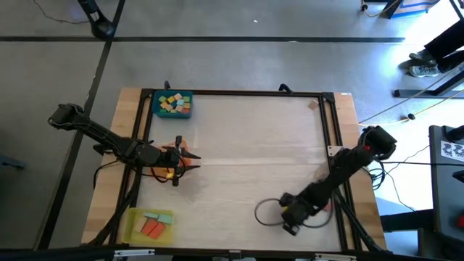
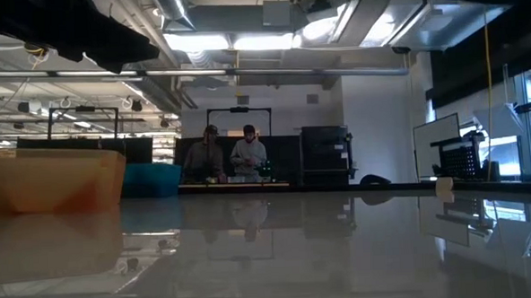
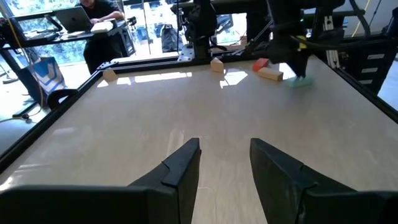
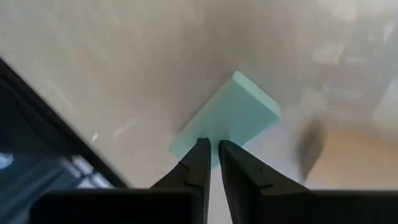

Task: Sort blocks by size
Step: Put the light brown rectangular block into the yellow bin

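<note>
Hiding teal block edge: right end effector

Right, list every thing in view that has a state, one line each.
Left claw: open, empty, level above the table near the orange tray.
Right claw: shut, tips over the flat teal-green wooden block; grip unclear.
Blue square tray: holds many small blocks.
Yellow square tray: holds a few longer blocks.

Flat blue square tray at the table's far left holds small yellow and teal wooden blocks. Near left, flat yellow square tray carries orange and green bars. Left gripper over an orange tray; right gripper low, near right.
</note>
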{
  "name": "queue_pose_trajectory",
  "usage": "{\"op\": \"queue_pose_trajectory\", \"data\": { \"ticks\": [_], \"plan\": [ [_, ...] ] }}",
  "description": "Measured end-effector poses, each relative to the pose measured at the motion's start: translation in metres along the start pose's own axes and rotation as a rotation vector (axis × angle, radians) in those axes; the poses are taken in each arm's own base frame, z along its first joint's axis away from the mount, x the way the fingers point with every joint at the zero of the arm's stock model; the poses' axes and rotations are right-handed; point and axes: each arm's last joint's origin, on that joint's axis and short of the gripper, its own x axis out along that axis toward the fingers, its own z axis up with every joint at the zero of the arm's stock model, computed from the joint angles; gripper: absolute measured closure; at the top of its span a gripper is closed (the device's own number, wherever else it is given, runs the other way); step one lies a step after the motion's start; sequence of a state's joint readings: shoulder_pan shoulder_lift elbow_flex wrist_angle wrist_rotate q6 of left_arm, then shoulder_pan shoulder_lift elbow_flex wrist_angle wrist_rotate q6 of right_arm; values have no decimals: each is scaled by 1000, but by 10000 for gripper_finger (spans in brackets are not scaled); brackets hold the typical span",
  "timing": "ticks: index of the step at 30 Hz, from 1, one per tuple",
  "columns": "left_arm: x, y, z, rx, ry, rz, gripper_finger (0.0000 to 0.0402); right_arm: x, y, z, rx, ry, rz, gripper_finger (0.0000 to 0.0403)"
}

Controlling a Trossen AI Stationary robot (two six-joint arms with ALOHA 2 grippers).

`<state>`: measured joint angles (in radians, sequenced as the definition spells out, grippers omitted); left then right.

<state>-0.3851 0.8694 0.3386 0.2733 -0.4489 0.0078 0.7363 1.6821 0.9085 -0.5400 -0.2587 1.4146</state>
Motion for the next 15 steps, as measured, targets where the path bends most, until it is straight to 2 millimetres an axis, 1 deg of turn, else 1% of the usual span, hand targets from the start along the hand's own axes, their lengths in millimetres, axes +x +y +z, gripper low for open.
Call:
{"op": "queue_pose_trajectory", "data": {
  "ticks": [6, 9, 12, 13, 15],
  "plan": [
    [0, 0, 0, -4, 0, 0, 272, -11, -9, 43, -48, -185, -24, 361],
    [0, 0, 0, -3, 0, 0, 272, -17, -14, 60, -87, -229, -38, 361],
    [0, 0, 0, -1, 0, 0, 272, -29, -11, 62, -158, -204, -26, 361],
    [0, 0, 0, -1, 0, 0, 272, -33, -10, 60, -166, -191, -42, 361],
    [0, 0, 0, -4, 0, 0, 272, -45, -6, 49, -177, -173, -54, 361]
  ]
}}
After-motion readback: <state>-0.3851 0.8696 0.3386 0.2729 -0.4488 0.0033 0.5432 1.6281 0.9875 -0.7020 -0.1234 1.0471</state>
